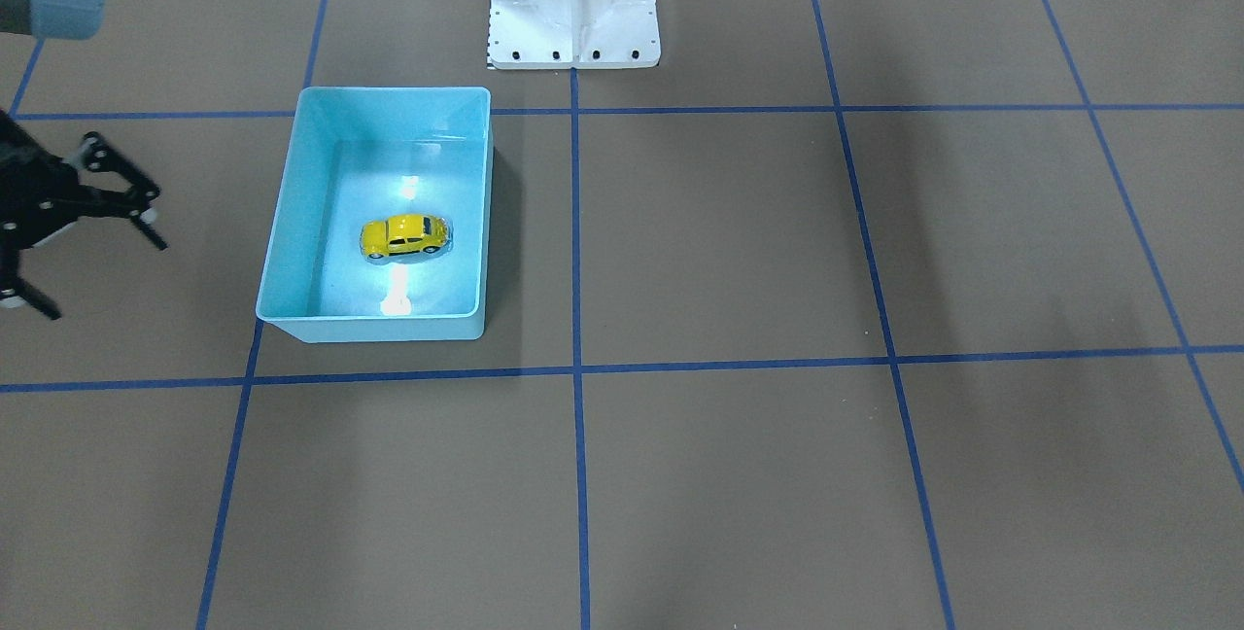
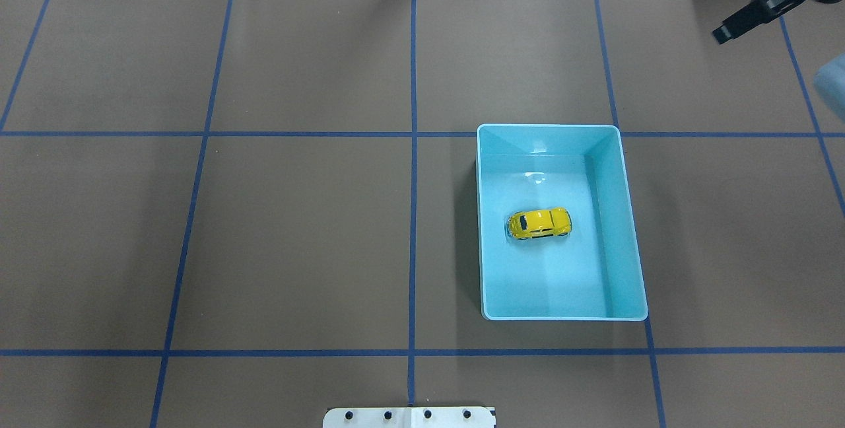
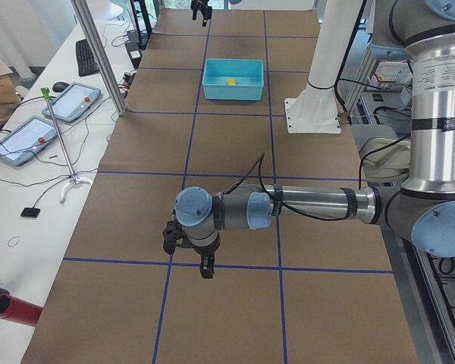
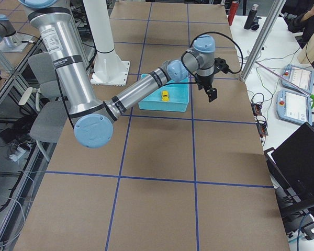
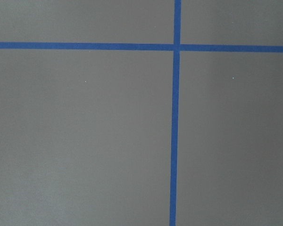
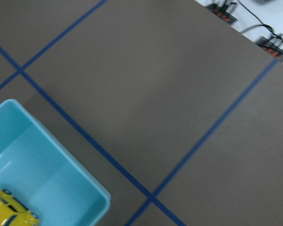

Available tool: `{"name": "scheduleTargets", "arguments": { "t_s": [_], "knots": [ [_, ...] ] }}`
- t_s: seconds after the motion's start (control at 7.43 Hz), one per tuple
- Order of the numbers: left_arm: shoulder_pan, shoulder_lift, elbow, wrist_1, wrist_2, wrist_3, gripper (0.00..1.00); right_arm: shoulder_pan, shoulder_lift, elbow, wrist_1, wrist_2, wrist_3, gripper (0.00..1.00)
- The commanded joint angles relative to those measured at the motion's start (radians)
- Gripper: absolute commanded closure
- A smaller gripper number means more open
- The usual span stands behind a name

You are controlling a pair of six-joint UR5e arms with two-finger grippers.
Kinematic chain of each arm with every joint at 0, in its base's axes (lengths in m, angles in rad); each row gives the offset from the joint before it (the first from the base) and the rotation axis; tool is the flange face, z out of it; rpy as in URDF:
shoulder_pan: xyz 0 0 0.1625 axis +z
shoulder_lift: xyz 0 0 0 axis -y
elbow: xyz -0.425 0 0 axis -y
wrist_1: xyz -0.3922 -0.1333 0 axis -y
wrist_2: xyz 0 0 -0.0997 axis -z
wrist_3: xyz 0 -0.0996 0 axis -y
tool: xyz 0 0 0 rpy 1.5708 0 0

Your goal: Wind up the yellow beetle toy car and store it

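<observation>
yellow beetle toy car (image 1: 404, 235) in bin (image 1: 299, 214); right gripper (image 1: 105, 278) half off-frame

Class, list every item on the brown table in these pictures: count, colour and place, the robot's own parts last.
yellow beetle toy car: one, yellow, upright inside the bin.
bin: one, light blue, on the robot's right half of the table.
tape lines: several, blue, gridding the brown table.
mount: one, white, at the robot's table edge.
right gripper: one, black, open, beside the bin, apart from it.
left gripper: one, black, over bare table, far from the bin.
</observation>
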Motion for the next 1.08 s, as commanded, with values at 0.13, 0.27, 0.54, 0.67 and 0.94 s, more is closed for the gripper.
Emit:
{"name": "scheduleTargets", "arguments": {
  "t_s": [0.13,0.27,0.54,0.67,0.94],
  "knots": [
    [0.0,0.0,0.0,0.002,-0.001,0.0,0.0,0.18,-0.161,-0.235,-0.061,0.004,0.016,0.0],
    [0.0,0.001,0.0,0.002,-0.001,0.0,0.0,0.179,-0.175,-0.286,-0.006,0.004,0.017,0.0],
    [-0.002,0.009,-0.008,0.003,-0.001,0.0,0.0,0.179,-0.197,-0.293,0.046,0.005,0.02,0.0],
    [-0.002,0.011,-0.008,0.003,-0.001,0.0,0.0,0.179,-0.197,-0.293,0.051,0.005,0.019,0.0],
    [-0.002,0.011,-0.008,0.003,-0.001,0.0,0.0,0.179,-0.197,-0.296,0.051,0.005,0.022,0.0]
  ]
}}
